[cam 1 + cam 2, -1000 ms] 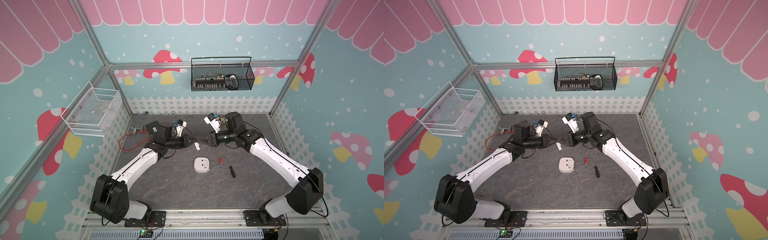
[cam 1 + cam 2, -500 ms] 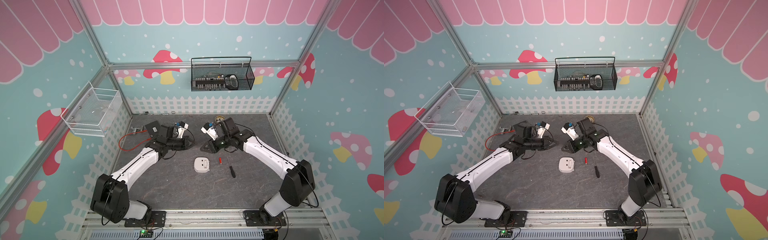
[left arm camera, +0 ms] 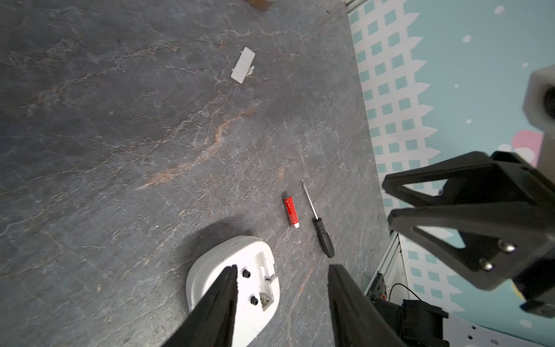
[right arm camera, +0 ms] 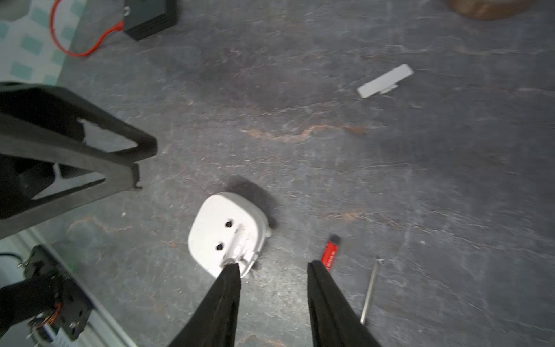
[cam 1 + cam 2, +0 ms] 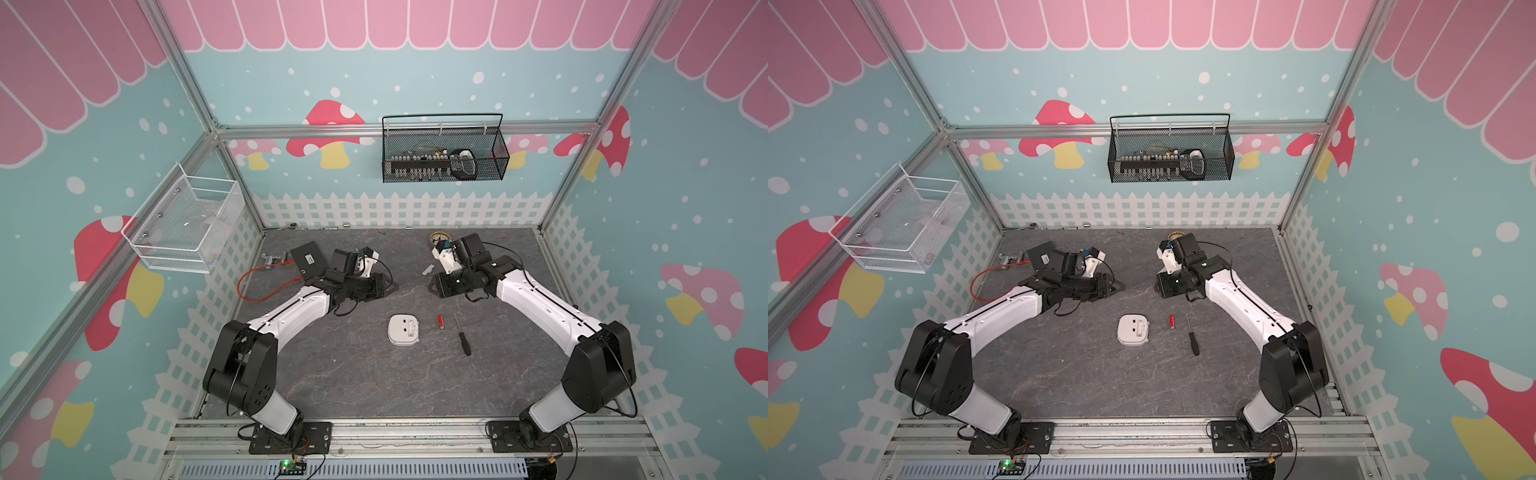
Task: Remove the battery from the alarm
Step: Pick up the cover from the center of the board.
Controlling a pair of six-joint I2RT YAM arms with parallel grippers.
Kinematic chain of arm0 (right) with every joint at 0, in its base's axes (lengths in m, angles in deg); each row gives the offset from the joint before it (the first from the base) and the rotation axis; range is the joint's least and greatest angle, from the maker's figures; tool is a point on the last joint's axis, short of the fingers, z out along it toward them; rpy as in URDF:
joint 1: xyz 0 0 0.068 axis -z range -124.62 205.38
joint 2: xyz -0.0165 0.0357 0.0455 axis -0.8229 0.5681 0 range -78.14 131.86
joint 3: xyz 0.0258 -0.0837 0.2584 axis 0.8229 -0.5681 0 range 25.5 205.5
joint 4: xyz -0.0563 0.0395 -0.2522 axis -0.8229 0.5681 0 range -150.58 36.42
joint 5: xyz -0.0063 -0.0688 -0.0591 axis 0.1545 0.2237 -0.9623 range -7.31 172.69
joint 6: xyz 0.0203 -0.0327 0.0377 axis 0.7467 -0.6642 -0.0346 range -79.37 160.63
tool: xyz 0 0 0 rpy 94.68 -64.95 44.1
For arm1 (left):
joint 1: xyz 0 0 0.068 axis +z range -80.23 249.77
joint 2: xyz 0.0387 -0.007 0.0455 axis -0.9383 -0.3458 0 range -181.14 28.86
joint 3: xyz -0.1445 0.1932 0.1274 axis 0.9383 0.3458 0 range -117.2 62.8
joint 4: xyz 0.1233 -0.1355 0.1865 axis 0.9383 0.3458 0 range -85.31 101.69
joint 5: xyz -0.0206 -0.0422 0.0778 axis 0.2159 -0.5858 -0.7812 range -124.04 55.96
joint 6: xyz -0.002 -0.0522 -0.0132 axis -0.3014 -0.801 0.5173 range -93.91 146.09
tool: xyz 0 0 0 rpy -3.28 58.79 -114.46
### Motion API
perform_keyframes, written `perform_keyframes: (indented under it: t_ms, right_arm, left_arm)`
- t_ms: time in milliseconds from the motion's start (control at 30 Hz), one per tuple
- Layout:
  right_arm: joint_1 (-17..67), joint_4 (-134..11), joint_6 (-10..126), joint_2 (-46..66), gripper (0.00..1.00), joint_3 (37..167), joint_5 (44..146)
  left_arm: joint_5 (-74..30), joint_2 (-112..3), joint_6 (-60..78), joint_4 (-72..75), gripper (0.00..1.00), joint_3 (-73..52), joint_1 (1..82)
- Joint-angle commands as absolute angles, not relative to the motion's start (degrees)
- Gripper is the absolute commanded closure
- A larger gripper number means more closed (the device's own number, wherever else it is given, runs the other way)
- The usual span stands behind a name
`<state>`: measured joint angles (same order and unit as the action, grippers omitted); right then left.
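Lying loose beside alarm [image 3: 210, 261]: battery [image 3: 291, 211] | left fingers [image 3: 222, 300] parted, empty, well apart from it | right fingers [image 4: 228, 294] parted, empty, likewise

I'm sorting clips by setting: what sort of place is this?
Probably a staged robot test booth: an aluminium frame, mushroom backdrop walls, and the left arm and right arm bolted to a front rail.
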<state>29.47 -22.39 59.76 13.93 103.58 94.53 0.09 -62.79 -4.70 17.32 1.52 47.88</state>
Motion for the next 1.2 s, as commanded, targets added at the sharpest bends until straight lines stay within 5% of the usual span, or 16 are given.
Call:
perform_keyframes:
  t_ms: [0, 267, 467, 600, 1167]
  right_arm:
    - [31.21, -20.13, 61.68, 20.02, 0.55, 107.98, 88.59]
    - [33.58, -23.4, 77.16, 38.57, 0.54, 124.45, 94.62]
    - [33.76, -18.42, 86.87, 50.27, 0.72, 137.16, 92.18]
    - [33.76, -14.26, 91.32, 55.42, 0.75, 144.05, 89.45]
    - [33.32, -3.01, 97.86, 66.74, 0.7, 160.11, 82.24]
  left_arm:
    - [-2.51, -62.15, -4.73, 16.12, 0.46, -0.49, 47.6]
    - [-0.9, -56.4, -5.77, 16.04, 0.46, 3.46, 50.85]
    - [2.03, -50.09, -5.09, 16.65, 0.47, 7.25, 55.43]
    - [4.65, -48.69, -3.96, 17.09, 0.48, 9.11, 57.99]
    - [12.58, -49.62, -3.93, 14.65, 0.49, 11.81, 62.28]
